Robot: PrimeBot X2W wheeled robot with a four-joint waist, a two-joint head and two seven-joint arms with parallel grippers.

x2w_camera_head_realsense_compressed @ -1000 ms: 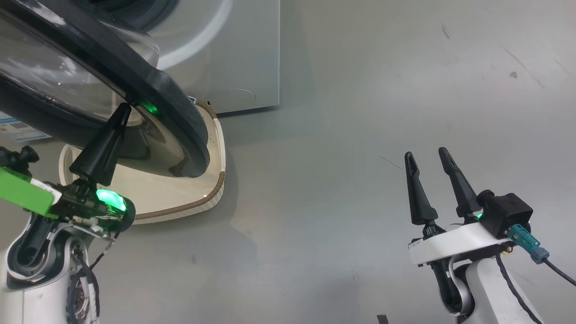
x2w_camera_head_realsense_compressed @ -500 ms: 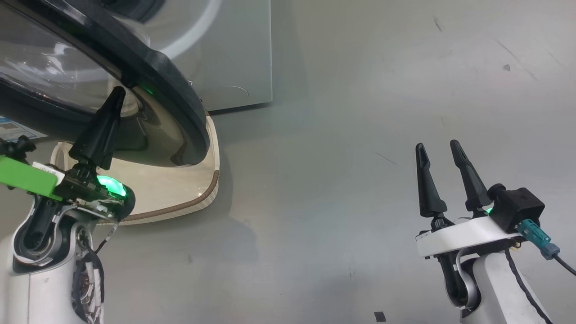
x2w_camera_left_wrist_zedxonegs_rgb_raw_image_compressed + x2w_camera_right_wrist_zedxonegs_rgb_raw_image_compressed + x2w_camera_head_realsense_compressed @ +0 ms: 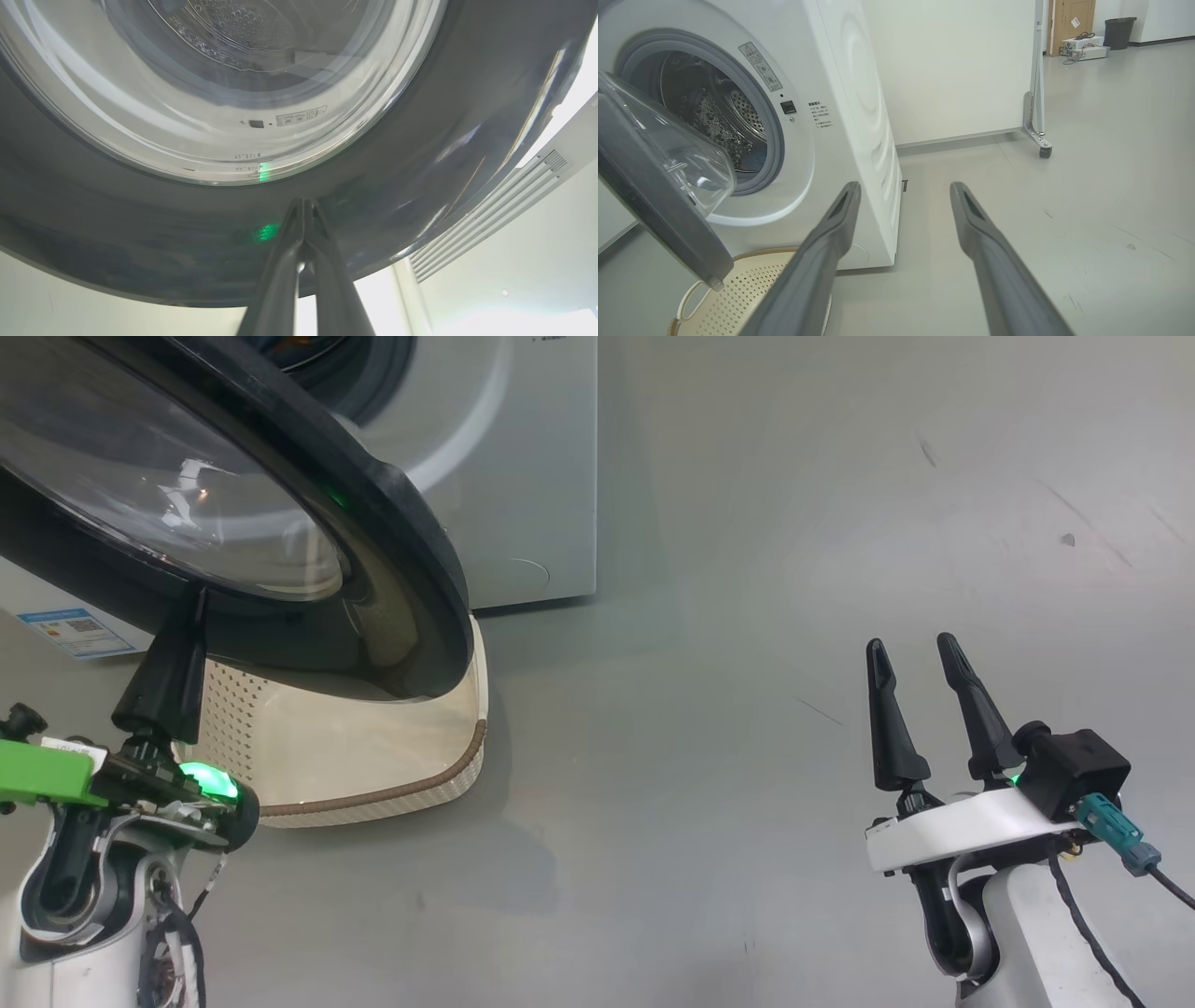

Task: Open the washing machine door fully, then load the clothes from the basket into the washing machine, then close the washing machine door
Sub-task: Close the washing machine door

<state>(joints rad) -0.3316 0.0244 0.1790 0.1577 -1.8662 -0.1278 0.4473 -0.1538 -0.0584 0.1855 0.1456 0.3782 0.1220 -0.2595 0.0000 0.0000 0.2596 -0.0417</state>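
**Door Ajar, Basket Beneath It**

One washing machine (image 3: 523, 476) stood at 11 o'clock in the head view. Its single door (image 3: 401, 523) hung partly open at 10 o'clock. In the right wrist view the steel drum (image 3: 705, 112) showed through the grey gasket, and a small patch of blue and orange cloth, the clothes (image 3: 748, 163), lay low inside it. How much cloth the drum held could not be told.

One basket (image 3: 373, 798) sat on the floor at 8 o'clock, just in front of the machine and partly under the door's lower edge. The right wrist view showed its perforated cream wall and one side handle (image 3: 689, 298).

Two grippers were in view. The left gripper (image 3: 191, 616), at 8 o'clock, had its two fingers pressed together, pinching nothing, their tips up against the door's glossy black rim in the left wrist view. The right gripper (image 3: 910, 646), at 4 o'clock, held its two fingers spread over bare floor, well apart from the machine, touching nothing.
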